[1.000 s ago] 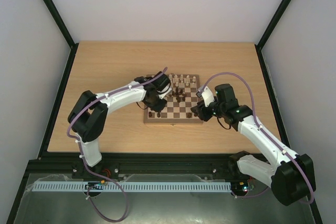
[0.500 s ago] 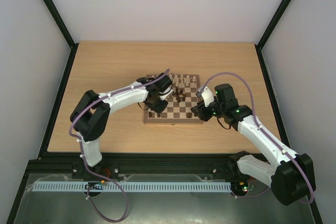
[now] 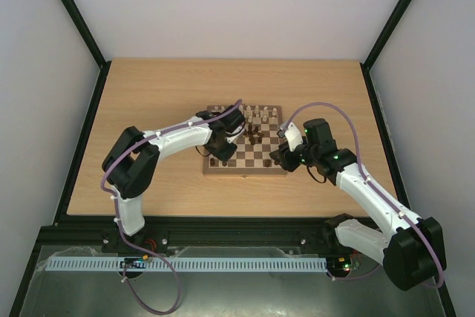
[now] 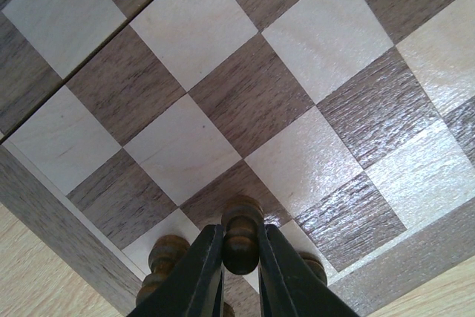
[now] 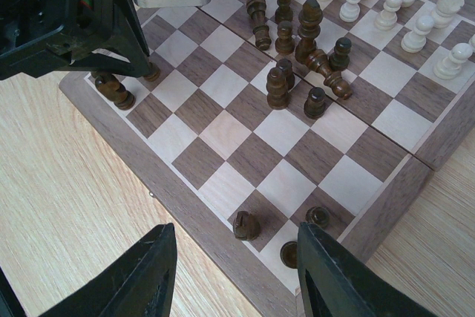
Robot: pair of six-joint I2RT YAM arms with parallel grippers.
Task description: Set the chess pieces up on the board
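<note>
The left end effector (image 4: 240,232) hides the dark chess piece (image 4: 241,214) below its head.

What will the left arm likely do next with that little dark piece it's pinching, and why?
Probably set it down and open. The left gripper is shut on a dark piece low over the board, at its near-left corner, beside other dark pieces standing there. Whether its base touches the board yet is hidden.

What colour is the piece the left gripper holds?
Dark brown; the piece shows best in the left wrist view.
</note>
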